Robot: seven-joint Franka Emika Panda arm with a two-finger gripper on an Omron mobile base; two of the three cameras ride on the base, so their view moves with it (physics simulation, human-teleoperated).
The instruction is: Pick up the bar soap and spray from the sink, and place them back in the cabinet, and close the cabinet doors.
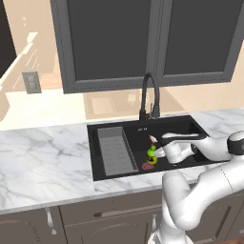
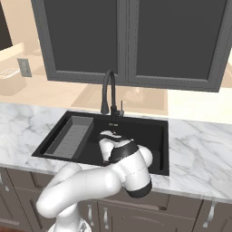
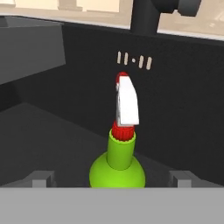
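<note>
The spray point(image 1: 151, 153) stands upright in the black sink point(image 1: 190, 127), right of the grey ribbed tray insert point(image 1: 114, 151). It is a green bottle with a red-and-white nozzle. My gripper point(image 1: 157, 153) reaches in from the right at bottle height, low inside the basin. In the hand view the spray point(image 3: 117, 168) sits centred between the two fingertips point(image 3: 41, 178), and the gripper point(image 3: 111, 178) is open with a gap on either side of the bottle. In the right base view my own arm covers the spray. The bar soap is in view by the bottle. A dark brown panel point(image 1: 5, 38) is cut off at the upper left; I cannot tell whether it belongs to the cabinet.
The round dark-red bar soap point(image 1: 149, 167) lies on the sink floor just in front of the bottle. The black gooseneck faucet point(image 1: 148, 95) rises behind the basin. Grey-framed doors with dark panes point(image 1: 112, 40) hang above. Marble counter point(image 1: 43, 157) spreads to the left.
</note>
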